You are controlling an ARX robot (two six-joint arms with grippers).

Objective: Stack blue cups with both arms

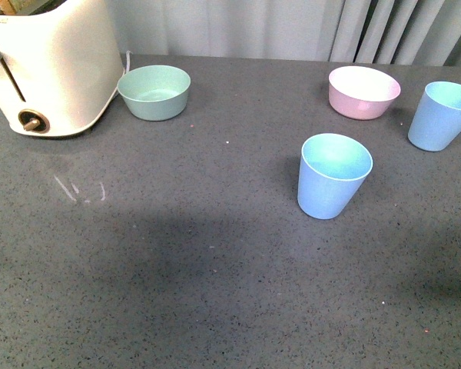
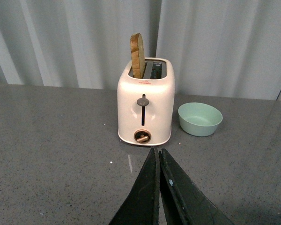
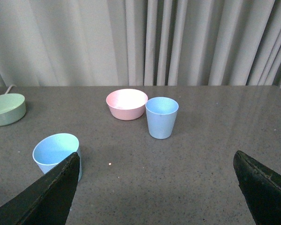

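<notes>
Two light-blue cups stand upright and apart on the grey table. One blue cup [image 1: 333, 175] [image 3: 57, 153] is right of centre; the other blue cup [image 1: 442, 115] [image 3: 161, 117] stands at the far right beside the pink bowl. Neither arm shows in the front view. My right gripper [image 3: 157, 161] is open and empty above the table, its left finger overlapping the nearer cup's side in its wrist view. My left gripper [image 2: 156, 154] is shut on nothing and points toward the toaster; no cup appears in its wrist view.
A white toaster [image 1: 50, 65] [image 2: 146, 110] with a bread slice [image 2: 137, 55] stands at the back left. A mint-green bowl [image 1: 154, 91] [image 2: 200, 119] [image 3: 6, 108] sits next to it. The pink bowl [image 1: 363, 91] [image 3: 127, 103] is at the back right. Curtains hang behind the table.
</notes>
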